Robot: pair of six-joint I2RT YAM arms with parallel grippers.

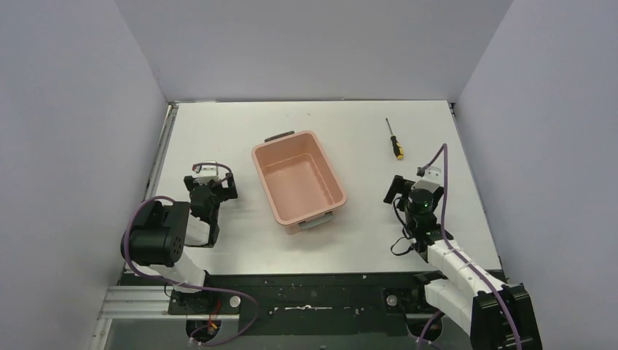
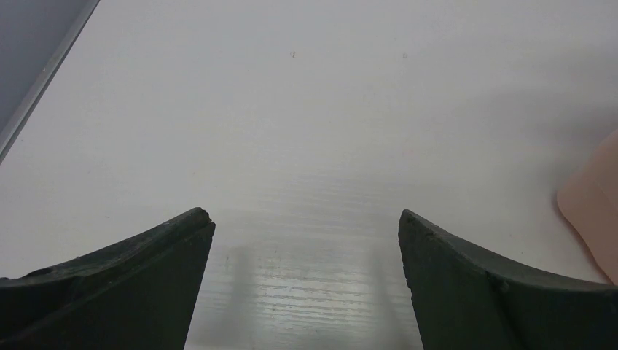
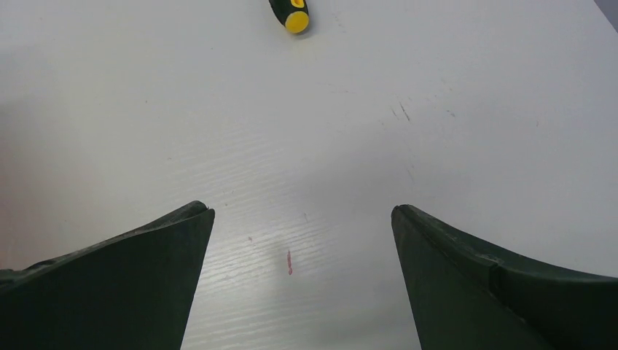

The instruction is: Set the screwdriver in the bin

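Right wrist view is showing my right gripper (image 3: pixel 299 211) gaping empty right of the bin (image 1: pixel 332 171); my left gripper (image 2: pixel 306 215) is gaping empty left of it. Farther right of the bin, the screwdriver (image 1: pixel 394 138) is lying flat: I'm judging it light, rigid, best pinched across its yellow-and-black handle, behind the thin dark shaft.

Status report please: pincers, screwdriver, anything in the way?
Left pincer, right pincer: open, empty. Screwdriver on table, outside bin, ahead of right pincer. Nothing between them.
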